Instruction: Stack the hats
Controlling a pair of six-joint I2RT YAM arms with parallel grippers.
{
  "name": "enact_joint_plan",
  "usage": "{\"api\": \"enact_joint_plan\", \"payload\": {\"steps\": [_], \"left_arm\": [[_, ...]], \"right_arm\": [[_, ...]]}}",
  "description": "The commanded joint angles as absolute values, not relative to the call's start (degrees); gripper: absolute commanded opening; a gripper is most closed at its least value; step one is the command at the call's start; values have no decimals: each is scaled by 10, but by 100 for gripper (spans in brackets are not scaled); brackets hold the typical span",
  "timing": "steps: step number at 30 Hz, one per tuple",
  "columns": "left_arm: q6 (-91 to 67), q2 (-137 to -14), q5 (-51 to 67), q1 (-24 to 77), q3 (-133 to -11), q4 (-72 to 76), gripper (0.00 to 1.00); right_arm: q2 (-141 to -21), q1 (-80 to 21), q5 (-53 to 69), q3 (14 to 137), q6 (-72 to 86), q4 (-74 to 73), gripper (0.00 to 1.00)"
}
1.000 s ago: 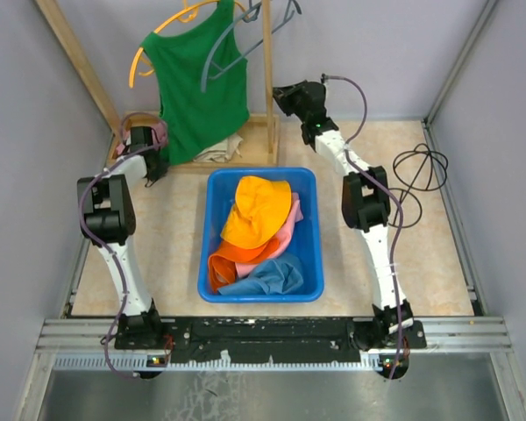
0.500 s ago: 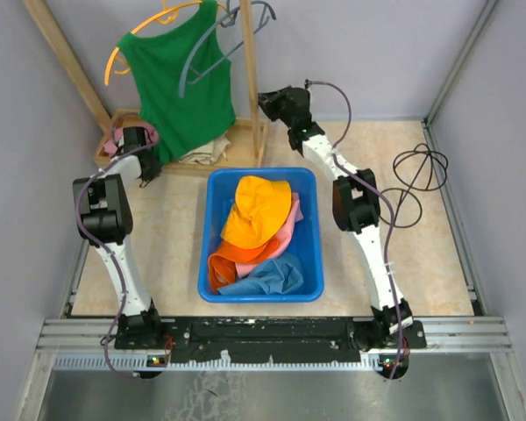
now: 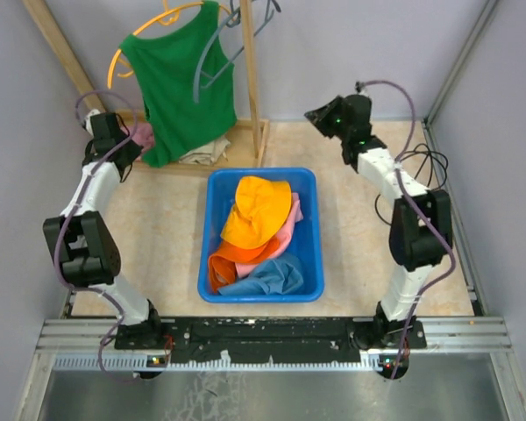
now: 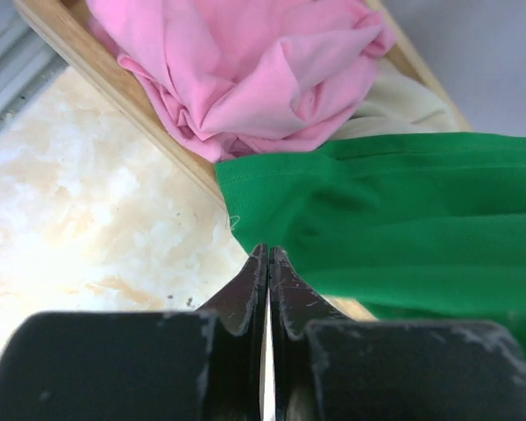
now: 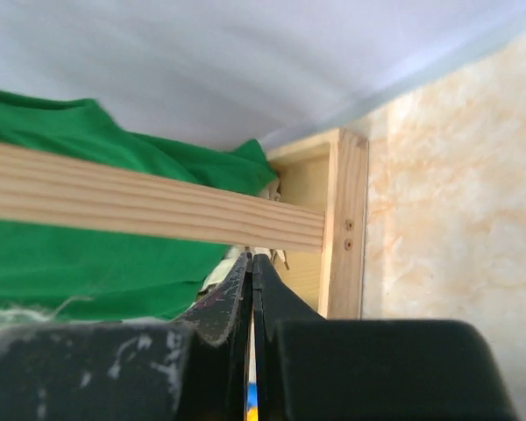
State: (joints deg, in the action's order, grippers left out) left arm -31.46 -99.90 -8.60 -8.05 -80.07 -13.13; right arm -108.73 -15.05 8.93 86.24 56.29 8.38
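Both arms swung out toward the back corners, left hand [image 4: 268, 256] and right hand [image 5: 251, 260] both pinched closed, holding nothing. Hats [image 3: 256, 210] sit heaped in the blue bin [image 3: 312, 250], so I'd say stacking hasn't started.

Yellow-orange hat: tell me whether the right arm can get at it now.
Probably yes. The yellow-orange hat lies on top of the pile in the blue bin, uncovered; the right hand, shut and empty, is near the wooden rack with nothing between.
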Motion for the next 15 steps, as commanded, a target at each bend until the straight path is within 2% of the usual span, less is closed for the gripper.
{"api": "enact_joint_plan", "payload": {"steps": [1,3,5,8,15], "left_arm": [[-304,-920,-84,-83,-744,-135,7],[-295,-875,-44,-83,-715,-121,7],[-300,-831,-6,-82,-691,-113,7],[-307,-773,38,-79,-676,-114,8],[-267,-696,145,-52,-702,-138,0]], "right_arm": [[-957,-155,98,818,425,48,0],[-904,-151,106,783,408,39,0],[-871,-147,118,755,400,32,5],[-833,-145,136,736,385,11,0],[-775,-145,155,720,362,-19,0]]}}
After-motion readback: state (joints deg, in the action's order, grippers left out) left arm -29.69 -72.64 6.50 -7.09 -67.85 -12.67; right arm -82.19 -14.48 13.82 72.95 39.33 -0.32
